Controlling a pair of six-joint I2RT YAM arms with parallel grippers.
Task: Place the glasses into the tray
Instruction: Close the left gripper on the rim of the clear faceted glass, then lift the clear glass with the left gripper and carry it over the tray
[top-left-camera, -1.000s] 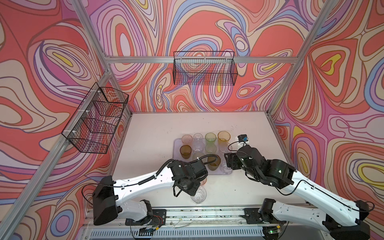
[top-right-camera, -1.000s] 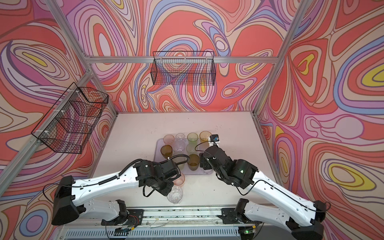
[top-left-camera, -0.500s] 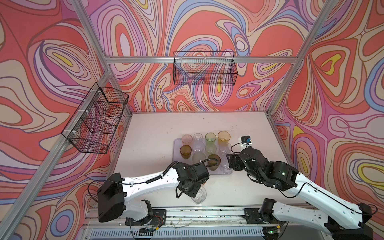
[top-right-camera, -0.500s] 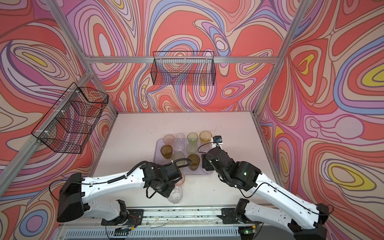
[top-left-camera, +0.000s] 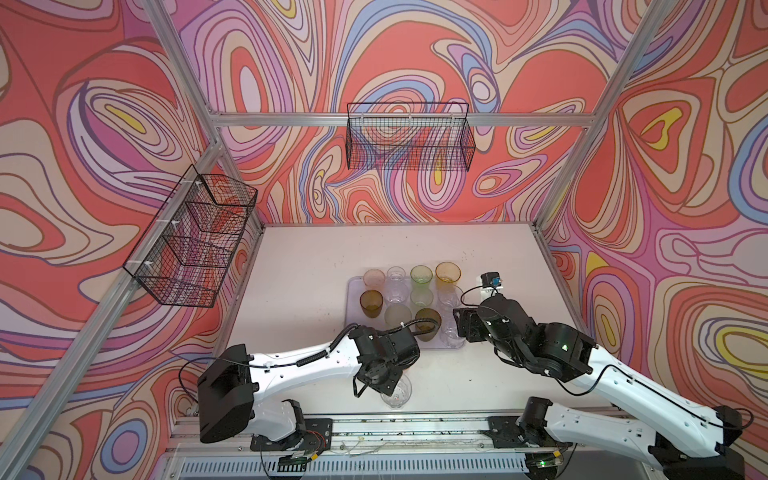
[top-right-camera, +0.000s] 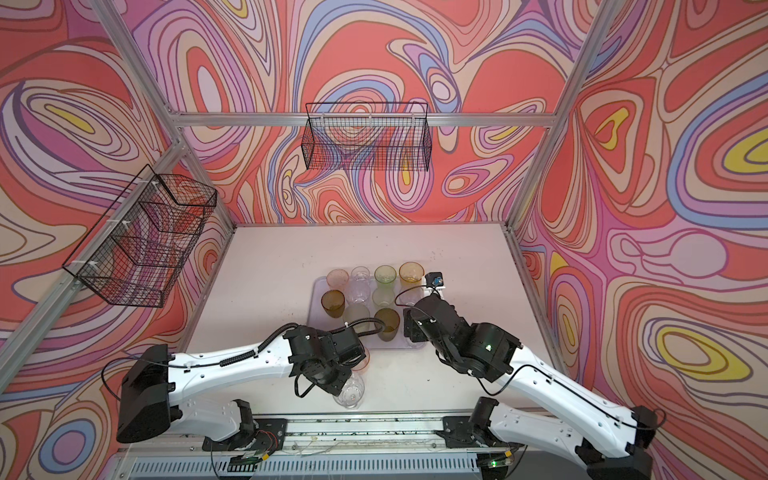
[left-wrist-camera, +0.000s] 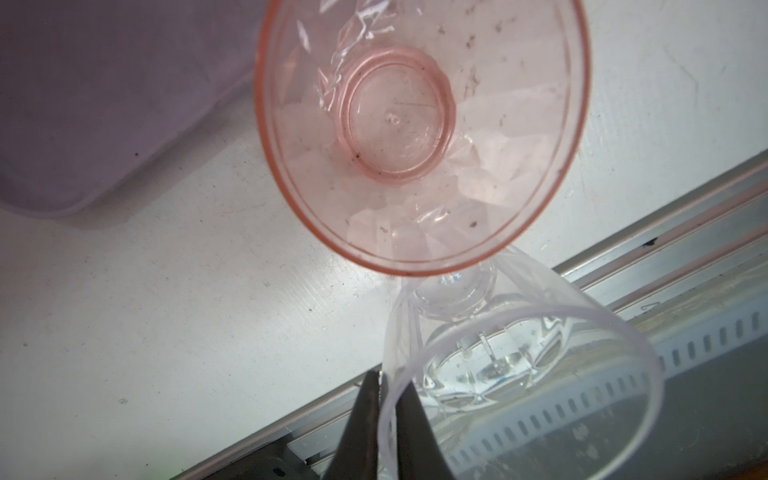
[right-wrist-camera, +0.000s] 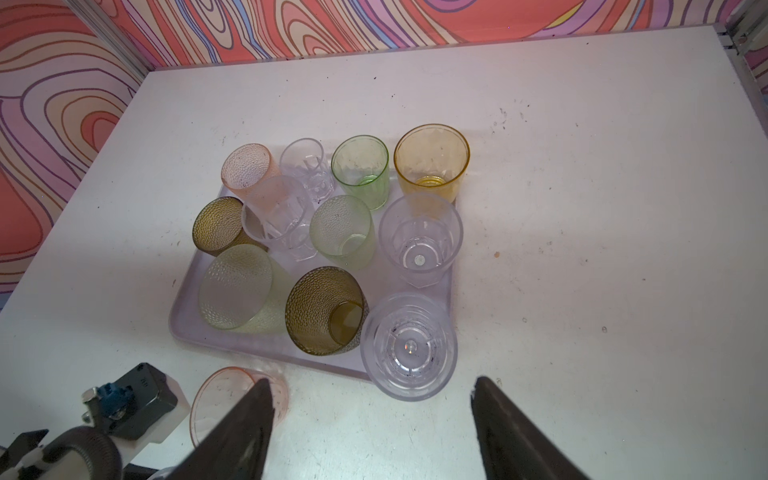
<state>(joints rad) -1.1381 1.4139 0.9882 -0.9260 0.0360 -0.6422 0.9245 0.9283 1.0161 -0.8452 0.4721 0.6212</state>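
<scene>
The left gripper (left-wrist-camera: 389, 384) shows only its finger ends in its wrist view. The rest runs off the edge, and the tray (left-wrist-camera: 83, 124) corner there is a soft blur. From above, the black wrist covers those fingers, part of the clear glass (top-left-camera: 400, 395) at six o'clock of the tray, and nearly all the pink glass (top-right-camera: 366, 358). The right gripper (right-wrist-camera: 370, 380) shows at the tray's right side in both top views.
</scene>
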